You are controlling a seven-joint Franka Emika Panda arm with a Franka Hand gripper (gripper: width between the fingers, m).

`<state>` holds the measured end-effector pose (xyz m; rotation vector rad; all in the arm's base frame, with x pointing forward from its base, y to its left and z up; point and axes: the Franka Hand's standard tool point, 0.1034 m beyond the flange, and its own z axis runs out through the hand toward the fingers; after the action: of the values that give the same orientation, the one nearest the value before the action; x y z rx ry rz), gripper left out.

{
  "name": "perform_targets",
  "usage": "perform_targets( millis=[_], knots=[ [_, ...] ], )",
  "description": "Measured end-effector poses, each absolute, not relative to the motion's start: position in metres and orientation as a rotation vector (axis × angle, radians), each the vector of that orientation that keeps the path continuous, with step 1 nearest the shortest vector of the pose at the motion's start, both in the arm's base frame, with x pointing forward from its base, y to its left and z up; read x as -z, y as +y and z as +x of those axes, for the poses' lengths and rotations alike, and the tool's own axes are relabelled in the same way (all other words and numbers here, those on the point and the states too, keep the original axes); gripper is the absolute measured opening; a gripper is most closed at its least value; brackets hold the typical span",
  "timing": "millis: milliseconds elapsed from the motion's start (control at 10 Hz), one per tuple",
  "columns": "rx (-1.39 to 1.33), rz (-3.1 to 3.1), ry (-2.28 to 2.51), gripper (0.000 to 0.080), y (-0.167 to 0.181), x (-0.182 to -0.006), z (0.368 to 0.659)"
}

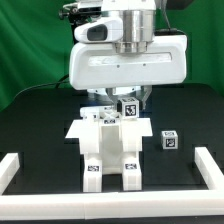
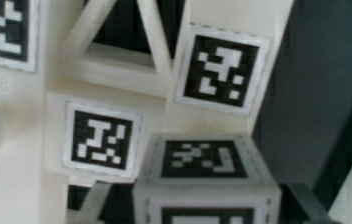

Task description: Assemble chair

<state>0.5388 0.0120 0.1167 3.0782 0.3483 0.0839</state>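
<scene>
The white chair parts (image 2: 111,85) fill most of the frame, very close and blurred. One upright white face carries a tilted tag (image 2: 223,65), black-and-white and square. A second tag (image 2: 102,138) sits on a nearer white face beside it. A third tag (image 2: 199,160) lies on a block face close to both. A fourth tag (image 2: 4,30) is cut off at the picture's edge. Dark tabletop (image 2: 333,110) shows past the parts.

- A flat matte black desk (image 1: 40,140) fills the lower part of the exterior view.
- A plain green backdrop (image 1: 30,40) rises behind the desk, across the whole width.
- Long white border rails (image 1: 10,170) lie on the desk along the exterior view's left, right and near edges.
- The light is bright and even.
</scene>
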Motion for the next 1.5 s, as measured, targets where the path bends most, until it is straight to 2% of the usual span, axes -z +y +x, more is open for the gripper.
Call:
perform_targets(
  millis=[400,500,600,700,800,1500],
  knots=[
    [-0.089,3.076,0.343,0.0282,0.0088,-0.1168,0.5425],
    [-0.088,3.076,0.342,0.0380,0.0087,-0.1167,0.5424],
    [-0.088,3.076,0.342,0.0523,0.0087,-0.1166,0.5423],
    [-0.088,3.076,0.342,0.0523,0.0087,-0.1165,0.5423],
    [-0.088,3.076,0.342,0.0629,0.0087,-0.1165,0.5423],
    [-0.003,3.124,0.191,0.0649,0.0090,-0.1161,0.5378]
  ],
)
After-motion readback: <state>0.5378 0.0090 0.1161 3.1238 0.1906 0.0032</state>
